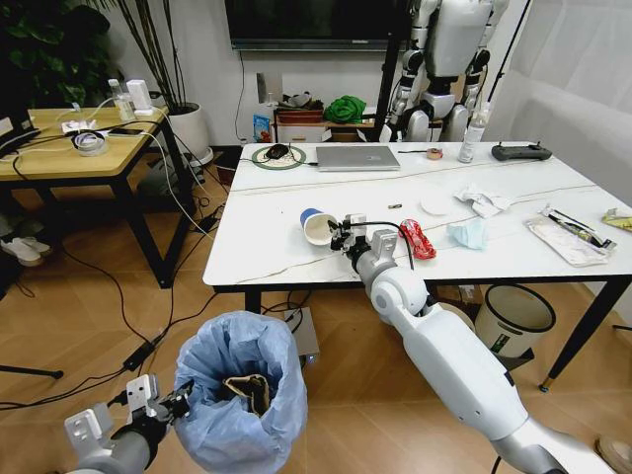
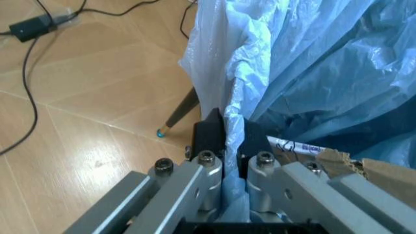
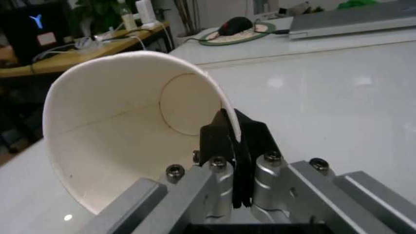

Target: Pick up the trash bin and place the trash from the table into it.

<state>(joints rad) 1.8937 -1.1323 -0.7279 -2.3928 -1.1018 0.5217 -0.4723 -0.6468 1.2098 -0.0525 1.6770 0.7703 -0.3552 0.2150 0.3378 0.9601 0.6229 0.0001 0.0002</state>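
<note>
Soft, even indoor light. The glossy white marble-look table [image 1: 296, 247] carries faint glare spots. The right wrist view's background is blurred.

My right arm [image 1: 464, 375] is a glossy white shell with a rounded ball joint, narrowing to a grey wrist looped by a black cable. Both my right gripper [image 3: 233, 134] and left gripper [image 2: 224, 134] have brushed-aluminium links, hex-socket screws and black fingertips.
</note>
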